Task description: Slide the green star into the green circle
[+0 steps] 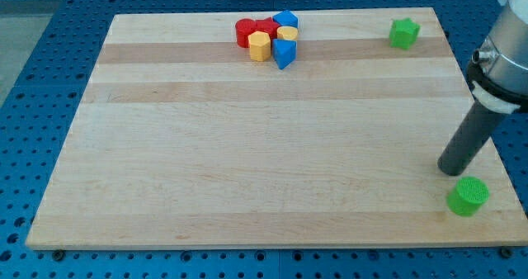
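Note:
The green star [403,33] sits near the top right corner of the wooden board [247,147]. The green circle [469,196], a short green cylinder, stands near the bottom right corner. My tip [450,170] rests on the board just above and to the left of the green circle, very close to it. The tip is far below the green star. The dark rod rises up and to the right out of view.
A tight cluster at the top middle holds a red block [245,31], a second red block [265,26], a yellow block [260,45], a second yellow block [287,35], a blue block [285,19] and a second blue block [284,54]. Blue perforated table surrounds the board.

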`<state>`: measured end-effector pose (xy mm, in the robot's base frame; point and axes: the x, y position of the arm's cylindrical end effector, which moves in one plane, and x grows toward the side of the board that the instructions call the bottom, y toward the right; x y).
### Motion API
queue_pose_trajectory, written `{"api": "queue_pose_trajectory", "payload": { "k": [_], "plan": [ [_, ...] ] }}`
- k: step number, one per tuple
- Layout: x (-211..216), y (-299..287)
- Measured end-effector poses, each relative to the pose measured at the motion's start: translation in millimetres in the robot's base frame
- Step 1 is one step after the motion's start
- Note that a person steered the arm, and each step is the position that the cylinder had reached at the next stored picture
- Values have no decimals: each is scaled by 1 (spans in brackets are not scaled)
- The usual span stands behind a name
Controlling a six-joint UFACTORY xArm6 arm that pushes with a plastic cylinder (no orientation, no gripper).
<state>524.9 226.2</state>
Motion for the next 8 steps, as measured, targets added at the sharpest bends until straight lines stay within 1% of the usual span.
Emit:
{"api": "queue_pose_trajectory", "payload": {
  "k": [1, 2, 3, 5, 6, 7, 8],
  "plan": [
    [-33, -15],
    [-90, -16],
    [-145, -1],
    [-208, 67],
    [-251, 77],
    [-285, 74],
    [-294, 48]
  ]
}}
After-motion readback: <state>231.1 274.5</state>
